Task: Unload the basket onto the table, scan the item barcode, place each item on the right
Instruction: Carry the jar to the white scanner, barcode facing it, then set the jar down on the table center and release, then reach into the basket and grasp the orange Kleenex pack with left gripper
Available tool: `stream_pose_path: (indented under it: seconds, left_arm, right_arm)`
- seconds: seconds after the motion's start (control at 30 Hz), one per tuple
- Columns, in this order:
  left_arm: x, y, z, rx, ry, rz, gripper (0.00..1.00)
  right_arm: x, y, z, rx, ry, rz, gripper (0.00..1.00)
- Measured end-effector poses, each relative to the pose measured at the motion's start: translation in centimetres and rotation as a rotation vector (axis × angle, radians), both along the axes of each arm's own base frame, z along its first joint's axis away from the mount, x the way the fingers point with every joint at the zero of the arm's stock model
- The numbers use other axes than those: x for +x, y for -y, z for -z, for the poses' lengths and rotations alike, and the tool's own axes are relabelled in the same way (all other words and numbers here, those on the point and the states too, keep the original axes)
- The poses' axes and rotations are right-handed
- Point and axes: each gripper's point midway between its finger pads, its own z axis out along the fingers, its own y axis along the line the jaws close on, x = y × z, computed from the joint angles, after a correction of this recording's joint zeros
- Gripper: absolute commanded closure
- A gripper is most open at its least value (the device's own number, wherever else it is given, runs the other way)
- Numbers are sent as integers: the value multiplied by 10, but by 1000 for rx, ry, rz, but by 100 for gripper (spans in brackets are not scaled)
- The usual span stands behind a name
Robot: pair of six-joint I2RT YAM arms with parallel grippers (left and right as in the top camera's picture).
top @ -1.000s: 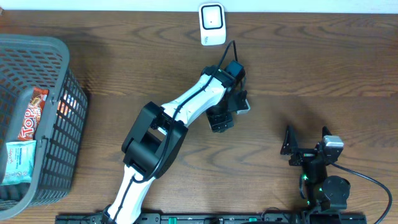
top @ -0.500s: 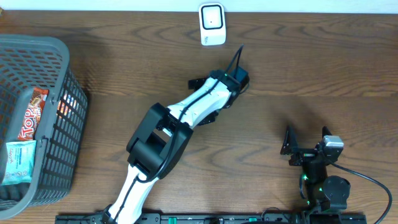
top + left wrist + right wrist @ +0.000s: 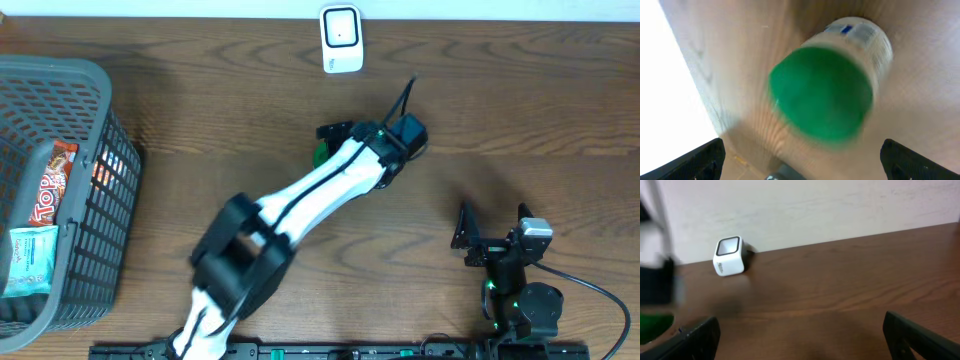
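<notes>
The item is a small jar with a green lid (image 3: 821,92) and a pale label, blurred in the left wrist view and lying on the wooden table. In the overhead view only a sliver of its green (image 3: 320,153) shows beside my left gripper (image 3: 332,143). That gripper (image 3: 802,161) is open, its fingers wide apart, and the jar lies just ahead of them, untouched. The white scanner (image 3: 341,38) stands at the table's far edge, and the right wrist view shows the scanner (image 3: 729,256) too. My right gripper (image 3: 493,222) rests open near the front right with nothing in it.
A dark grey mesh basket (image 3: 100,90) stands at the left edge with a red snack pack (image 3: 50,185) and a pale blue pack (image 3: 28,260) inside. The left arm (image 3: 300,195) stretches diagonally across the middle of the table.
The left gripper has opened and swung up and forward. The item it carried a second ago now lies free on the table. The right arm has not moved.
</notes>
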Motion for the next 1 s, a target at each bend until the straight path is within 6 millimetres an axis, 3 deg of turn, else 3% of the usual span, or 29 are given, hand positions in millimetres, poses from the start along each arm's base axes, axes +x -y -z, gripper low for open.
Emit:
stream_pose_path:
  seconds: [0.23,0.4,0.53,0.63,0.7,0.77,0.83,0.9,1.0]
  left_arm:
    - [-27,-23,-107,-237,149,-94,1]
    - [-41,-64,-178,-495,318,-289,1]
    - [-47,-139,-232,-701,517,-573,2]
    - [-61,-220,-266,-827,726,-871,2]
    - [-81,-276,-282,-872,888,-1085,2]
    - [-105,-321,-292,-904,1029,-1268,2]
    - [-124,-353,-297,-923,1129,-1407,2]
    - [-138,-379,-295,-940,1192,-1534,2]
    - [-138,-404,-283,-984,1199,-1667,2]
  right_arm:
    - [0,0,0,0,0,0,1]
    - [0,0,0,0,0,0,1]
    - [0,0,0,0,0,0,1]
    - [0,0,0,0,0,0,1]
    - [0,0,0,0,0,0,1]
    - [0,0,0,0,0,0,1]
    - [0,0,0,0,0,0,1]
    - [0,0,0,0,0,0,1]
    - [0,0,0,0,0,0,1]
